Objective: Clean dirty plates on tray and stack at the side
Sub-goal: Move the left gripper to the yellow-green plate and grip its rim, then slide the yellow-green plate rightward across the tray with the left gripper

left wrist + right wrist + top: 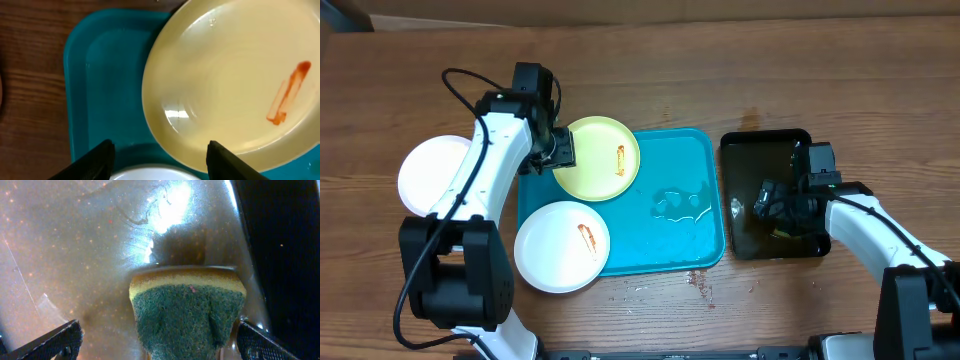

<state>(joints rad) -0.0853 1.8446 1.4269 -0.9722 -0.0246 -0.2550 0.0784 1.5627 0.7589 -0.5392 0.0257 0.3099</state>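
The turquoise tray (670, 240) holds a pale yellow-green plate (598, 158) with an orange-red smear at its top left, and a white plate (562, 246) with a reddish smear at its bottom left. A second white plate (435, 175) lies on the table left of the tray. My left gripper (560, 152) is open at the yellow-green plate's left rim. In the left wrist view the open fingers (160, 160) hang over the tray (110, 75), with the plate (230, 75) by the right finger. My right gripper (160, 342) is open around a green-and-yellow sponge (187, 310).
A glossy black tray (765, 137) stands right of the turquoise tray, its floor wet (75, 255). A puddle of water (680, 205) lies on the turquoise tray's right half. Small reddish spots (702, 283) mark the wooden table below the tray.
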